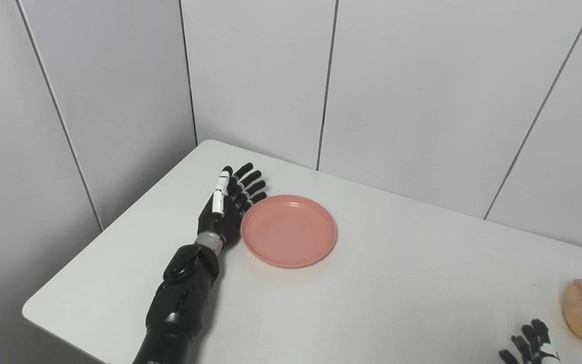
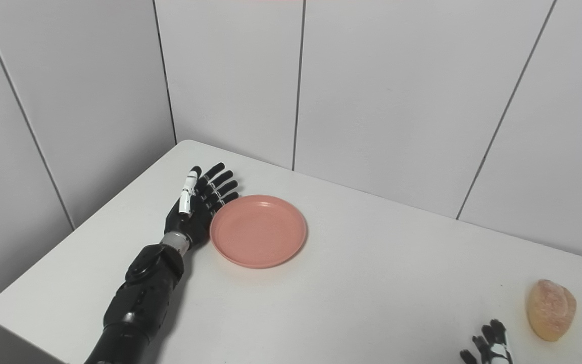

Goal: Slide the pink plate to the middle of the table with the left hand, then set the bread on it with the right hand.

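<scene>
I see the wall (image 1: 422,101) of pale grey panels with dark seams standing behind and to the left of my workspace. Below it the white table (image 1: 397,283) fills the lower part of both views, one rounded corner pointing toward the far wall. My left arm (image 1: 182,293) reaches up from the bottom edge, black and jointed, lying low over the table's left part. The pink plate (image 1: 289,231) sits flat and upright on the table, left of the middle, with nothing on it. My left hand (image 1: 228,207) stands on edge right against the plate's left rim, palm toward the plate, fingers (image 1: 248,183) stretched out straight and slightly fanned, holding nothing; the fingertips reach just past the plate's far-left rim. The bread (image 2: 550,309), a small golden-brown roll, rests on the table at the far right, well apart from the plate. My right hand (image 2: 488,349) barely shows at the bottom edge, just left of the bread and not touching it; its fingertips point up and spread, with nothing between them.
</scene>
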Controlling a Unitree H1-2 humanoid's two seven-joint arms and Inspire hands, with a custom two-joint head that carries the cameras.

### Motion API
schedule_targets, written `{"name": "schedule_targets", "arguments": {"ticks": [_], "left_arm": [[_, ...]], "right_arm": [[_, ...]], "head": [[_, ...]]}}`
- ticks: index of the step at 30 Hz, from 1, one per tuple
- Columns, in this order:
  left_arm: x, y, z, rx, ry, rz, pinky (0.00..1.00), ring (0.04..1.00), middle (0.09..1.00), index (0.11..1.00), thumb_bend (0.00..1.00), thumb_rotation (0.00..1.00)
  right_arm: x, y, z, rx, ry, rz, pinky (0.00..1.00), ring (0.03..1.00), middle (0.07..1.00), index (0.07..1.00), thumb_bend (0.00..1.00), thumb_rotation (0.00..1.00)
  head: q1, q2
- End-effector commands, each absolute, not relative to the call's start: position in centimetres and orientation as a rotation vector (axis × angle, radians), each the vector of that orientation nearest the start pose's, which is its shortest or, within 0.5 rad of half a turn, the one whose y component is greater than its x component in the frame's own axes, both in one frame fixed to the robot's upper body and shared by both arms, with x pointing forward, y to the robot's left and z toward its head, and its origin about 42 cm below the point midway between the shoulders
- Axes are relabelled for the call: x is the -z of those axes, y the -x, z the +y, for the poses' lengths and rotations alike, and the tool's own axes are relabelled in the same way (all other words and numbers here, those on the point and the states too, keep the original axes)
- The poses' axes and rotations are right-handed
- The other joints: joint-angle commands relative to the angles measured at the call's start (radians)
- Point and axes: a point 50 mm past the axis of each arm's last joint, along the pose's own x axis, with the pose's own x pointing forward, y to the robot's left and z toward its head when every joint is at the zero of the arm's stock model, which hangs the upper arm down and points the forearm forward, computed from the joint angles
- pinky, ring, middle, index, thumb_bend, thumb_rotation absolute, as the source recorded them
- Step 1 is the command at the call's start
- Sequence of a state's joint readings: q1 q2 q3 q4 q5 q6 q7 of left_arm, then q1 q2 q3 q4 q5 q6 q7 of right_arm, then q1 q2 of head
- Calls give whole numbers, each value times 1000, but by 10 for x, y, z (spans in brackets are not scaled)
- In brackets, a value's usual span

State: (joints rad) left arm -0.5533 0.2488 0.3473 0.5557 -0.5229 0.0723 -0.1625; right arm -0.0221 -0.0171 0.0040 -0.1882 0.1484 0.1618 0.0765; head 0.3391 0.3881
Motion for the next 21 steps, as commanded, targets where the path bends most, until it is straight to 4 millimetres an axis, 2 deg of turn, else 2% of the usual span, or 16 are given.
{"name": "schedule_targets", "arguments": {"ticks": [1, 11, 21], "left_arm": [[-164, -449, 335, -69, 462, -24, 824, 834, 845, 824, 385, 1000], [-166, -444, 303, -28, 447, 2, 809, 816, 817, 799, 367, 1000], [-169, -440, 277, 69, 456, 21, 856, 854, 852, 842, 371, 1000]], "right_arm": [[-155, -288, -204, -122, -126, -106, 1000, 1000, 1000, 1000, 164, 1000], [-158, -286, -199, -116, -119, -113, 1000, 1000, 1000, 1000, 168, 1000], [-159, -285, -191, -112, -126, -120, 1000, 1000, 1000, 1000, 167, 1000]], "head": [[-1, 2], [-41, 24], [-107, 54]]}}
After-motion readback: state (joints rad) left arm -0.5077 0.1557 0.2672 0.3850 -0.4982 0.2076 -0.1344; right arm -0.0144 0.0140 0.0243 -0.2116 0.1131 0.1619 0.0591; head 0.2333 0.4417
